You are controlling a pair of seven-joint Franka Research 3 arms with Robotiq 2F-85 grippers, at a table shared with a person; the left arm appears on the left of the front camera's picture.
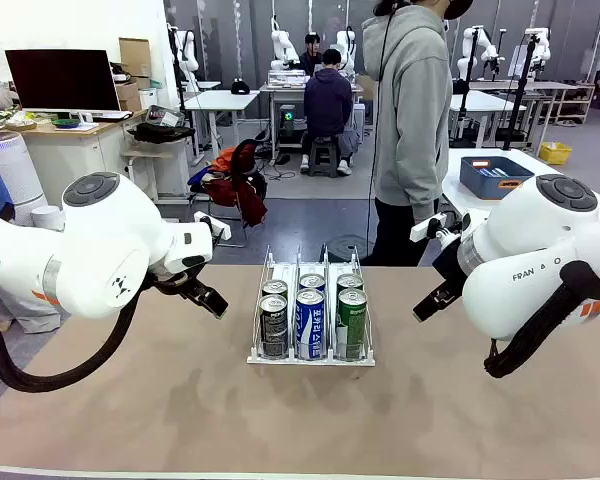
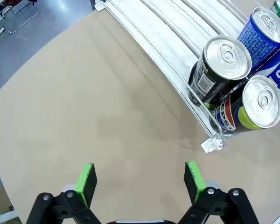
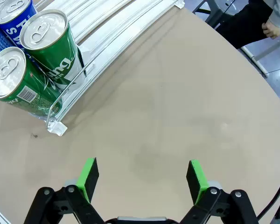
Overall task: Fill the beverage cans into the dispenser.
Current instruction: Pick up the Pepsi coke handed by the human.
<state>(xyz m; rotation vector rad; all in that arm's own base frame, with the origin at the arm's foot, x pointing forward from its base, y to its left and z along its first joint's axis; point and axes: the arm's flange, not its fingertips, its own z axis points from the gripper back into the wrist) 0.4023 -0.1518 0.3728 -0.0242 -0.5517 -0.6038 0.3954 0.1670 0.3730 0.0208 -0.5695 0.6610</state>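
The dispenser (image 1: pixel 310 358) stands at the table's middle with its three lanes holding beverage cans, two per lane: black (image 1: pixel 274 326) on the left, blue (image 1: pixel 310 322) in the centre, green (image 1: pixel 352 320) on the right. My left gripper (image 1: pixel 206 297) hovers left of the rack, open and empty. In its wrist view the left gripper (image 2: pixel 140 182) is over bare table, with the black cans (image 2: pixel 221 70) and the dispenser's corner (image 2: pixel 211 144) ahead to the right. My right gripper (image 1: pixel 430 300) hovers right of the rack. The right gripper (image 3: pixel 142 179) is open and empty, with green cans (image 3: pixel 49 46) at upper left.
A person in a grey hoodie (image 1: pixel 412 120) stands at the table's far side, one hand (image 3: pixel 270 30) hanging by the edge. A blue bin (image 1: pixel 495 177) sits on a white table behind on the right. Bare table surface (image 1: pixel 180 410) stretches to both sides and in front of the rack.
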